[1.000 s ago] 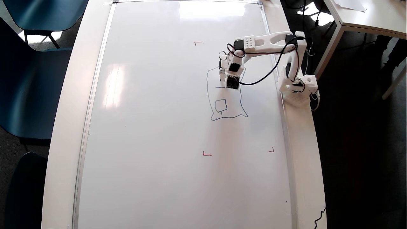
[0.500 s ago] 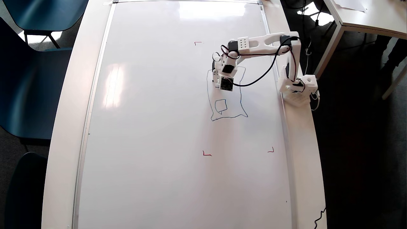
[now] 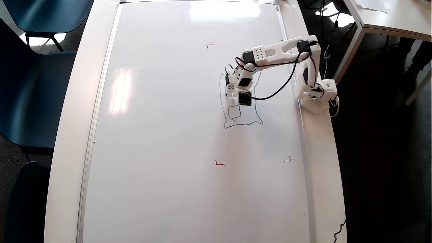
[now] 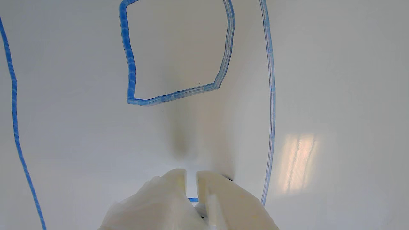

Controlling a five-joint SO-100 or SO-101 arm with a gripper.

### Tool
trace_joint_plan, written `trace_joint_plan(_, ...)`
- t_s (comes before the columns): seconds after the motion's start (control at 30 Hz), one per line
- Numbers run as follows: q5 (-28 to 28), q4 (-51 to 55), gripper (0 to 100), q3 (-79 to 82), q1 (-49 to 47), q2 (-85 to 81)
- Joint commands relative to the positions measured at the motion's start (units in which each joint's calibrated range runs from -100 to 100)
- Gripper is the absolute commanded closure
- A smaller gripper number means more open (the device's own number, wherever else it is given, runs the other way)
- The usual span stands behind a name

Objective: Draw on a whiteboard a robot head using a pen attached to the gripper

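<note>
Nearest the wrist camera, the gripper [image 4: 191, 174] has its two pale fingers almost together with a thin gap; whether they hold the pen cannot be told. Beyond them lies the robot head [image 4: 179, 95], a blue square inside longer outline strokes. It sits near the right edge of the whiteboard [image 3: 162, 135], under the gripper [image 3: 231, 91], between red corner marks [image 3: 219, 163].

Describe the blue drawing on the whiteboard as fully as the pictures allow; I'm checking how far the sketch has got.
The robot head is a thin, wobbly blue marker line on the glossy whiteboard. In the overhead view it forms a rough squarish outline, flaring at its lower corners, with one small square inside near the bottom left. The arm and pincer cover its upper part, so that part cannot be judged. In the wrist view the inner square looks streaky, and a short blue stroke shows between the pincer's fingertips.
</note>
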Motion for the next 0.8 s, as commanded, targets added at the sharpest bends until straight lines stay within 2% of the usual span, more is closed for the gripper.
trace_joint_plan(0.0, -0.25, 0.82, 98, -0.27, 0.56, -1.21)
trace_joint_plan(0.77, 0.23, 0.47, 98, 6.18, 4.61, -4.65)
